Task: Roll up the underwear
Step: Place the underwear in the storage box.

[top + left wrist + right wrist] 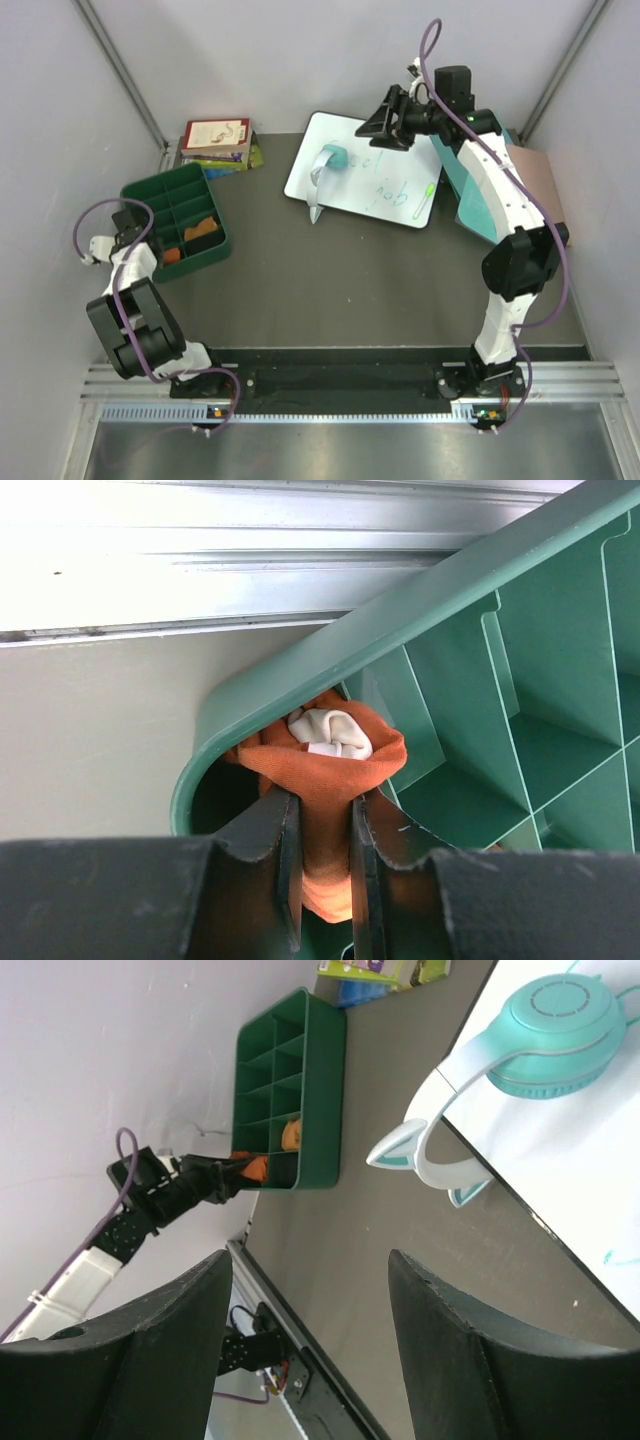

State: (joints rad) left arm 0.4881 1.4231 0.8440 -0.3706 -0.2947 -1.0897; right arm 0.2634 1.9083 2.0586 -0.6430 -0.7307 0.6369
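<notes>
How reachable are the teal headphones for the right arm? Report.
Probably within reach. The right hand hangs open well above the headphones on the whiteboard, and nothing stands between them.

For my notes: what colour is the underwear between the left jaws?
Rust-orange underwear, cream waistband at its centre; left wrist view shows it best.

the green plastic compartment tray (160,205) is one plain deep green. in its corner cell, the rolled rust-orange cloth brief (335,780) shows a cream waistband at its core. another cell holds a black cloth brief (205,242) beside a tan-orange cloth brief (207,224). right of the tray, the flat white board (345,195) bears green scribbles and the teal-and-white plastic headphones (335,157).
</notes>
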